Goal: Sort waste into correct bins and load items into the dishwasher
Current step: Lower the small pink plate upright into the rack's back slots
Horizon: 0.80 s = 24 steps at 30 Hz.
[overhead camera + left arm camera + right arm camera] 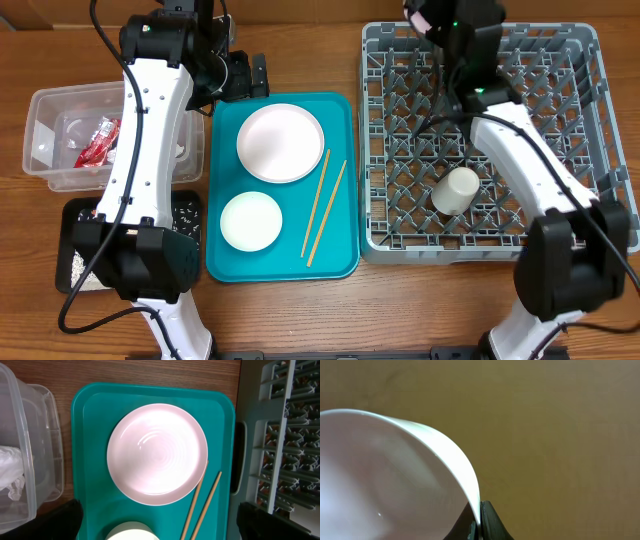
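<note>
Waste looks sorted: red crinkled wrapper (pixel 97 140) in clear tub (pixel 40 100), rice crumbs (pixel 72 268) in black tray (pixel 75 215). My left gripper (pixel 246 75) gapes empty by teal tray (pixel 340 250). Not yet loaded: glossy pink plate (pixel 280 143), smaller white dish (pixel 251 221), thin wooden chopsticks (pixel 315 205). Cup (pixel 456 190) lies in grey lattice rack (pixel 580 60). My right gripper (pixel 480 510) pinches thin rim of smooth white bowl (pixel 395 470).

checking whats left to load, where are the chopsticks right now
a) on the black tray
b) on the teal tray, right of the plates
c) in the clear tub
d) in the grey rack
b: the chopsticks lie on the teal tray, just right of the pink plate.
</note>
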{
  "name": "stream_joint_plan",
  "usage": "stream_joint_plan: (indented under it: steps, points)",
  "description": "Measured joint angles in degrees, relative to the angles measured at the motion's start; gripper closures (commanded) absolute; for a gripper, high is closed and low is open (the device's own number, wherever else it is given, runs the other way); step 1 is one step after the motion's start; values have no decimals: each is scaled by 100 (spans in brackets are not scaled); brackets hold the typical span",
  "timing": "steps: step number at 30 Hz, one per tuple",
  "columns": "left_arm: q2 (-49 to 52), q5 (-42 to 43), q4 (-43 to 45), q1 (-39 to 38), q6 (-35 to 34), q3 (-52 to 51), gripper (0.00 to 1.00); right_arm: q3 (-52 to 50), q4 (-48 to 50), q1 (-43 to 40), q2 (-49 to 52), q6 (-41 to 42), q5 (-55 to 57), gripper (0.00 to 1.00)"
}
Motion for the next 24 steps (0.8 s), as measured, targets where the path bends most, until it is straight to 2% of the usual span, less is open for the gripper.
stream_joint_plan:
  steps: [7, 15, 24]
  points:
    - [0, 0, -2, 0, -2, 0, 0, 0, 428, 0, 627, -498, 79, 96]
    - [0, 0, 2, 0, 0, 0, 0, 0, 463, 0, 892, -1331, 87, 96]
    - [0, 0, 0, 2, 0, 0, 0, 20, -258, 17, 992, -1928, 295, 96]
